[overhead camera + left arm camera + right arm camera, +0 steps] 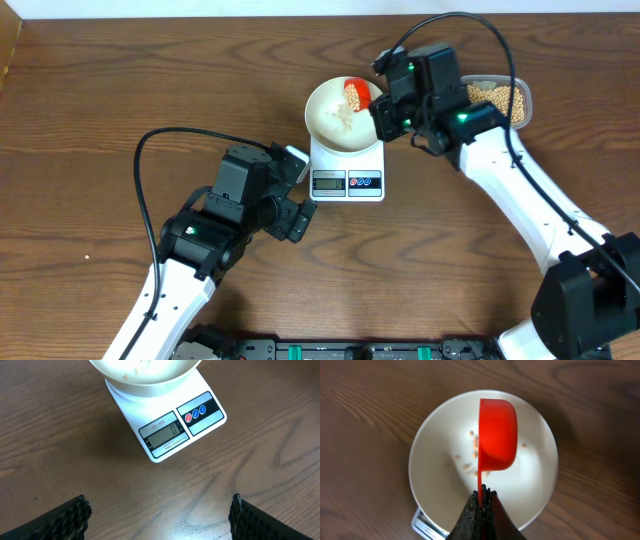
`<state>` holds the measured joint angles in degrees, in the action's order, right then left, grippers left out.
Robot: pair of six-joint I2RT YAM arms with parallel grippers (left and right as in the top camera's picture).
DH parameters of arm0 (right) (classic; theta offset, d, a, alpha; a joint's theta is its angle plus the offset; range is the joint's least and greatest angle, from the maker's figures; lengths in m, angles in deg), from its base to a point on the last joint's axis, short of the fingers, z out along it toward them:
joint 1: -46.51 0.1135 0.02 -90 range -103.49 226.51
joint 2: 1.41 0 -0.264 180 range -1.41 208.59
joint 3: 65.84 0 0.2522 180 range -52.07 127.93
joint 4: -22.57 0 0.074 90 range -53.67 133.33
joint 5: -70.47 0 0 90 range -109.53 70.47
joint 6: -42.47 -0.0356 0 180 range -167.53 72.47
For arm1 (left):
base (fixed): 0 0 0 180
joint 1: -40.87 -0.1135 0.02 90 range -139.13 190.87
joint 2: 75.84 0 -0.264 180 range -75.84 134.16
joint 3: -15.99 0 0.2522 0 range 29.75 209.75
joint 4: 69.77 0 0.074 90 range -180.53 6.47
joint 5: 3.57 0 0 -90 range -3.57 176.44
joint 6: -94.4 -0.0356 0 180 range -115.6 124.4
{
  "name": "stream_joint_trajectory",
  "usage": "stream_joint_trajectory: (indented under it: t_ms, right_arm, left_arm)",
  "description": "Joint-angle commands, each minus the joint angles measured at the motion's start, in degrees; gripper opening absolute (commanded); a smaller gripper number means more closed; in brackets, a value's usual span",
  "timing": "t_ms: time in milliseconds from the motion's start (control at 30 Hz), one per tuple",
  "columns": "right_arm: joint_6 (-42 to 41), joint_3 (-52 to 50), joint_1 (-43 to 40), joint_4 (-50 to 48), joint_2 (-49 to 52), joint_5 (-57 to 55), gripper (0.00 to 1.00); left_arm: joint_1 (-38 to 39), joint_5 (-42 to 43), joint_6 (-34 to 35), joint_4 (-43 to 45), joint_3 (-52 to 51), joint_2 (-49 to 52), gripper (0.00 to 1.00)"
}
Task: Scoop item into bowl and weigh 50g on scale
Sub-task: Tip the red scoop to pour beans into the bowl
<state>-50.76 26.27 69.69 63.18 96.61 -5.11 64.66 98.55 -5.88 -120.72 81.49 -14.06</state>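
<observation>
The right pincer is closed tight on the thin handle of a red scoop. The scoop is tipped on its side just ahead of the fingertips, above the white bowl. A few beans are scattered in the bowl under the scoop (some look blurred). The bowl sits on the scale, directly below this pincer. The left pincer is opened wide and holds nothing; the scale's display is straight in front of it, near but apart. A clear tub with more beans lies behind the right pincer.
</observation>
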Motion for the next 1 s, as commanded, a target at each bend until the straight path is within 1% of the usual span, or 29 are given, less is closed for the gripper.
stream_joint_trajectory:
  t_ms: [0,200,400,433,567,867,967]
  right_arm:
    - [5.7,0.4,2.0,0.2,-0.6,-6.5,0.01]
    - [9.9,0.4,5.7,0.6,-0.6,-14.3,0.01]
    - [14.5,0.4,10.8,0.5,-0.6,-26.8,0.01]
    - [15.0,0.4,12.0,0.4,-0.6,-29.7,0.01]
    - [15.8,0.4,14.5,-0.1,-0.6,-35.6,0.01]
    - [14.0,0.4,15.0,-0.4,-0.7,-36.1,0.01]
    - [12.0,0.4,13.8,-0.5,-1.4,-33.4,0.01]
  left_arm:
    - [0.2,0.7,0.3,0.0,-0.2,0.0,0.91]
    - [0.2,0.7,0.3,0.0,-0.2,0.0,0.91]
    - [0.2,0.7,0.3,0.0,-0.2,0.0,0.91]
    - [0.2,0.7,0.3,0.0,-0.2,0.0,0.91]
    - [0.2,0.7,0.3,0.0,-0.2,0.0,0.91]
    - [0.2,0.7,0.3,0.0,-0.2,0.0,0.91]
    - [0.2,0.7,0.3,0.0,-0.2,0.0,0.91]
